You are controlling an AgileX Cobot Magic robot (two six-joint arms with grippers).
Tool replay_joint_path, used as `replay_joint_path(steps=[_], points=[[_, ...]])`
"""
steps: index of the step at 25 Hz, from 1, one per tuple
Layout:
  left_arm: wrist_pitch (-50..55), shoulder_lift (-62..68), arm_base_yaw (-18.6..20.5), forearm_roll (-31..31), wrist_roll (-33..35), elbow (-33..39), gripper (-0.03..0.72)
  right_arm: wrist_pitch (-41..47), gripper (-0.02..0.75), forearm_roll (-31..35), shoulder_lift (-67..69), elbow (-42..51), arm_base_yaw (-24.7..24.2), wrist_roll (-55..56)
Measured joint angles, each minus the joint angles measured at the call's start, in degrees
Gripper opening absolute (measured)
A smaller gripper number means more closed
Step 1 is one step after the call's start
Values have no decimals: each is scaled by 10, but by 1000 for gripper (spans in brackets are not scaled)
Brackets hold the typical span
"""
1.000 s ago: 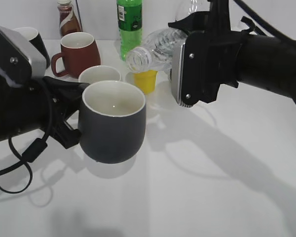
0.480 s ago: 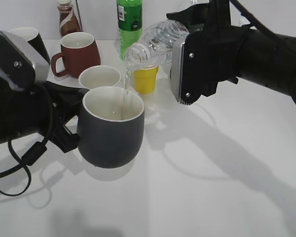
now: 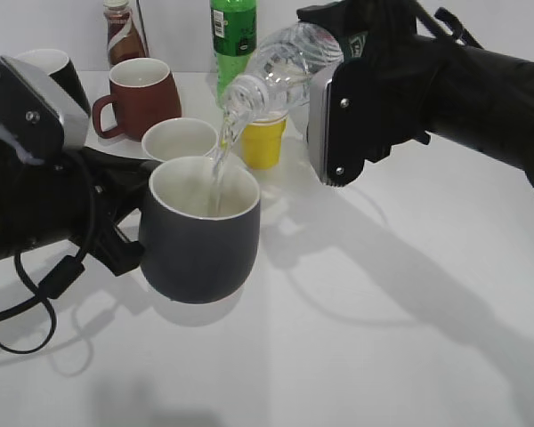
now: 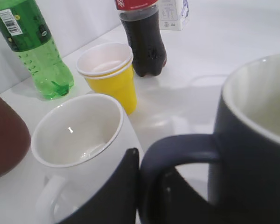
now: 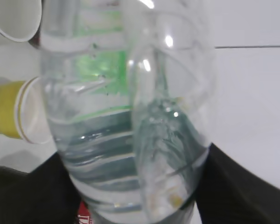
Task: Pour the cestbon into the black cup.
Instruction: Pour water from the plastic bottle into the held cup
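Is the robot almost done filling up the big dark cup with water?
Done: the left gripper holds the black cup up by its handle, and the right gripper has the uncapped cestbon tipped above it. Happening now: a stream of water falls into the cup. Left: more pouring; how full the cup is can't be seen.

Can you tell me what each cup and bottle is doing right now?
cestbon bottle: uncapped, tipped down, water streaming out.
black cup: upright, held by its handle, catching the water.
left gripper: jaws shut on the cup handle.
right gripper: jaws shut on the bottle.
white mug: upright, empty.
brown-red mug: upright.
yellow cup: upright.
green bottle: standing.
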Motion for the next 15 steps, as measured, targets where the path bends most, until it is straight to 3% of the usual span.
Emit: replay_joint_path(steps=[15], points=[[2, 0, 0, 1, 0, 0, 42, -17, 477, 1, 0, 0, 0, -1]])
